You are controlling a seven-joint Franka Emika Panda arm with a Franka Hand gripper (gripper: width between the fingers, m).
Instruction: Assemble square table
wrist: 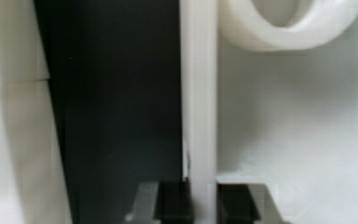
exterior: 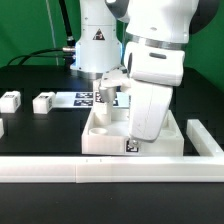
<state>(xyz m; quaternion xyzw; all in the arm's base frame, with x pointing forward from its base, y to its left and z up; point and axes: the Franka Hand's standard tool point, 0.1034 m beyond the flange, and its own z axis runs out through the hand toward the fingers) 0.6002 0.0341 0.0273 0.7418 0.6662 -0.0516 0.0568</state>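
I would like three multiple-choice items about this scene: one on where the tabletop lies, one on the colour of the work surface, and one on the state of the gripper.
1. Where is the tabletop?
A. lifted high above the table
B. low on the work surface, close beside the border rail
C. at the exterior view's left edge

2. What colour is the work surface?
A. black
B. green
C. white

3. How is the gripper?
A. wide open
B. shut on nothing
C. shut on the tabletop's thin rim

Answers:
1 B: the exterior view shows it resting next to the long front rail.
2 A: the bare surface around the parts is black.
3 C: in the wrist view the thin white wall runs down between the closed fingers.
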